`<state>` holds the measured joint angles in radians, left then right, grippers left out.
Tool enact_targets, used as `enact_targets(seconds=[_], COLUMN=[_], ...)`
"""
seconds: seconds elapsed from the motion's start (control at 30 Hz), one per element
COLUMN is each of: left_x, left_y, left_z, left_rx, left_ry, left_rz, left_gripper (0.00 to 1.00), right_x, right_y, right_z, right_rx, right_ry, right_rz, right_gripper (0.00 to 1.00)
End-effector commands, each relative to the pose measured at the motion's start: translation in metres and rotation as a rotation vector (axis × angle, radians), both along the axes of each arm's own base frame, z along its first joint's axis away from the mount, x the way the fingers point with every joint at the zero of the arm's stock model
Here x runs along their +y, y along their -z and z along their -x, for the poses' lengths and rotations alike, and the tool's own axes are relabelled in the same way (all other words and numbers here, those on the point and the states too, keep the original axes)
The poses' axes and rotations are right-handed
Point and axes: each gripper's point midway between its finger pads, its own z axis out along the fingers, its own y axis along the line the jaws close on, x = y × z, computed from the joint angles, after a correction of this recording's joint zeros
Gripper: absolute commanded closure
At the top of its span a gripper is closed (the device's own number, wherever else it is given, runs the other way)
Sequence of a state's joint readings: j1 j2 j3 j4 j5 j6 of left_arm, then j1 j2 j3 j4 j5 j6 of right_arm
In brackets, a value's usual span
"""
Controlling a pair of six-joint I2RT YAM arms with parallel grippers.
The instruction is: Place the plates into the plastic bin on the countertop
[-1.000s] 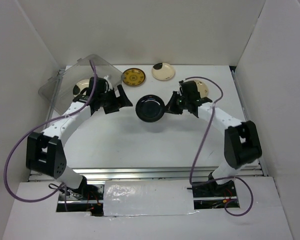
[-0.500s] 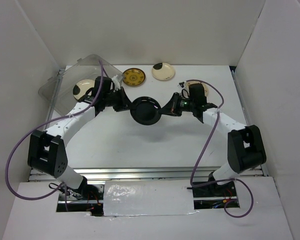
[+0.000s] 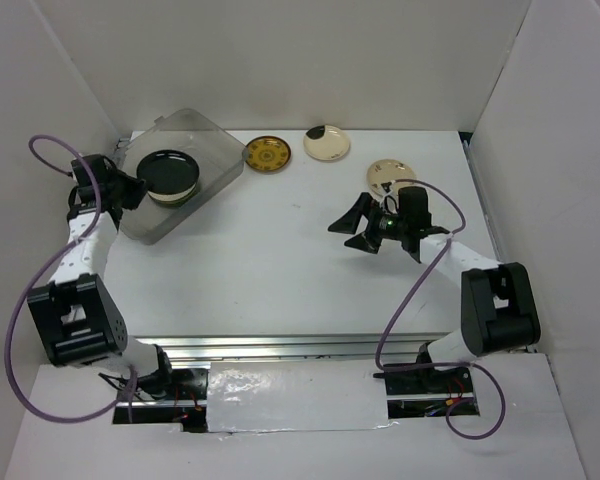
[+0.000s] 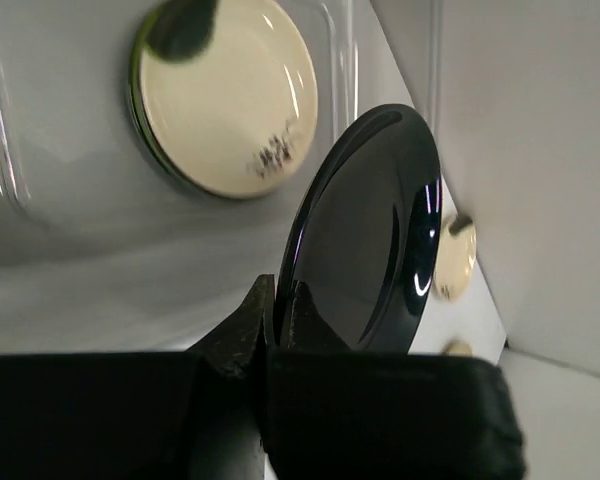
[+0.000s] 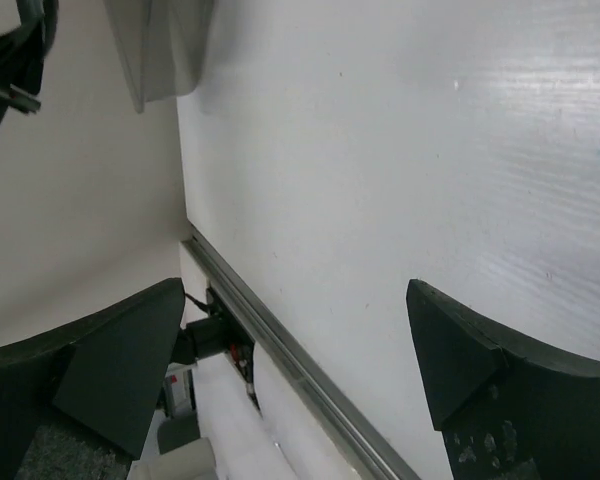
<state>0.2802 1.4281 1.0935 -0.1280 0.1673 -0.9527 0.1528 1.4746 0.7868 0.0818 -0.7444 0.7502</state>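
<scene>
Handover done: right gripper [image 3: 352, 226] has let go, jaws now wide and empty over the countertop [image 3: 280, 285]. Left gripper [image 3: 132, 187], pinching the black plate [image 3: 170, 172] by its rim, has swung it over the plastic bin [image 3: 216, 150], above a cream plate [image 4: 230, 95] already inside. Likely next: release.

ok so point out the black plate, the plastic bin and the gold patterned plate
black plate [image 3: 168, 172]: top view, centre of its dark well
plastic bin [image 3: 210, 148]: top view, bare clear floor toward its far right corner
gold patterned plate [image 3: 267, 153]: top view, middle of its pattern
</scene>
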Motion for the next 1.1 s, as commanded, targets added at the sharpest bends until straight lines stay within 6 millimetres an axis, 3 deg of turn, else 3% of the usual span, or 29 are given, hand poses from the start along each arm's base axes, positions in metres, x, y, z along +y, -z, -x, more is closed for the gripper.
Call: enact_targets(seconds=[0.0, 0.07, 0.1, 0.13, 0.17, 0.2, 0.23, 0.3, 0.33, 0.37, 0.43, 0.47, 0.53, 0.57, 0.67, 0.73, 0.83, 0.87, 0.9, 0.93, 0.97, 1.0, 1.03, 1.07], left_x=[0.022, 0.039, 0.042, 0.047, 0.053, 0.055, 0.065, 0.067, 0.07, 0.072, 0.072, 0.073, 0.068, 0.063, 0.053, 0.047, 0.021, 0.008, -0.008, -0.04, -0.059, -0.073, -0.108, -0.121], left_y=[0.0, -0.006, 0.025, 0.013, 0.018, 0.038, 0.029, 0.035, 0.032, 0.031, 0.03, 0.036, 0.026, 0.021, -0.003, -0.014, -0.002, -0.018, -0.002, -0.007, -0.028, -0.015, -0.018, -0.02], left_z=[-0.042, -0.062, -0.066, -0.076, -0.079, -0.076, -0.081, -0.081, -0.081, -0.082, -0.088, -0.088, -0.087, -0.087, -0.075, -0.062, -0.033, -0.027, -0.013, -0.008, 0.004, 0.017, 0.028, 0.044], left_rx=[-0.04, -0.017, 0.08, 0.068, 0.091, 0.167, 0.172, 0.203, 0.208, 0.207, 0.209, 0.235, 0.247, 0.24, 0.208, 0.202, 0.274, 0.218, 0.24, 0.206, 0.141, 0.157, 0.123, 0.09], left_ry=[-0.074, -0.108, -0.114, -0.118, -0.132, -0.138, -0.18, -0.188, -0.206, -0.209, -0.192, -0.187, -0.161, -0.147, -0.124, -0.109, -0.028, 0.014, 0.061, 0.16, 0.205, 0.242, 0.338, 0.38], left_rz=[0.03, -0.014, -0.001, -0.012, -0.027, -0.023, -0.057, -0.072, -0.074, -0.084, -0.089, -0.087, -0.1, -0.107, -0.141, -0.151, -0.125, -0.132, -0.127, -0.153, -0.181, -0.189, -0.197, -0.199], left_gripper=[1.0, 1.0, 1.0, 1.0, 1.0, 1.0, 1.0, 0.94, 0.88, 0.74, 0.56, 0.32, 0.05, 0.01, 0.01, 0.01, 0.01, 0.01, 0.01, 0.01, 0.01, 0.01, 0.01, 0.01], right_x=[0.001, 0.002, 0.0, 0.0, -0.001, -0.003, -0.005, -0.007, -0.008, -0.009, -0.012, -0.013, -0.018, -0.022, -0.041, -0.055, -0.097, -0.126, -0.139, -0.152, -0.165, -0.178, -0.186, -0.19], right_y=[-0.016, -0.019, -0.015, -0.019, -0.018, -0.016, -0.021, -0.028, -0.031, -0.033, -0.042, -0.043, -0.048, -0.047, -0.04, -0.024, -0.003, 0.009, 0.011, 0.011, 0.021, 0.022, 0.011, 0.033], right_z=[0.009, 0.015, 0.02, 0.023, 0.025, 0.027, 0.028, 0.032, 0.032, 0.033, 0.035, 0.036, 0.035, 0.032, 0.013, -0.003, -0.038, -0.056, -0.065, -0.075, -0.089, -0.099, -0.117, -0.124], right_rx=[-0.105, -0.125, -0.116, -0.132, -0.13, -0.13, -0.145, -0.158, -0.165, -0.165, -0.19, -0.193, -0.216, -0.212, -0.178, -0.101, -0.024, 0.021, 0.026, 0.017, 0.051, 0.057, 0.041, 0.094], right_ry=[-0.02, -0.027, -0.025, -0.025, -0.023, -0.018, -0.017, -0.021, -0.017, -0.016, -0.007, -0.006, 0.02, 0.044, 0.149, 0.233, 0.45, 0.588, 0.642, 0.69, 0.74, 0.777, 0.794, 0.792], right_rz=[0.006, -0.005, -0.001, 0.0, 0.005, 0.014, 0.015, 0.013, 0.014, 0.011, 0.009, 0.012, 0.028, 0.039, 0.055, 0.049, 0.046, 0.059, 0.055, 0.045, 0.044, 0.05, 0.048, 0.06], right_gripper=[0.0, 0.0, 0.0, 0.0, 0.0, 0.0, 0.0, 0.0, 0.0, 0.0, 0.0, 0.0, 0.0, 0.0, 0.0, 0.0, 0.0, 0.0, 0.0, 0.0, 0.0, 0.0, 0.0, 0.0])
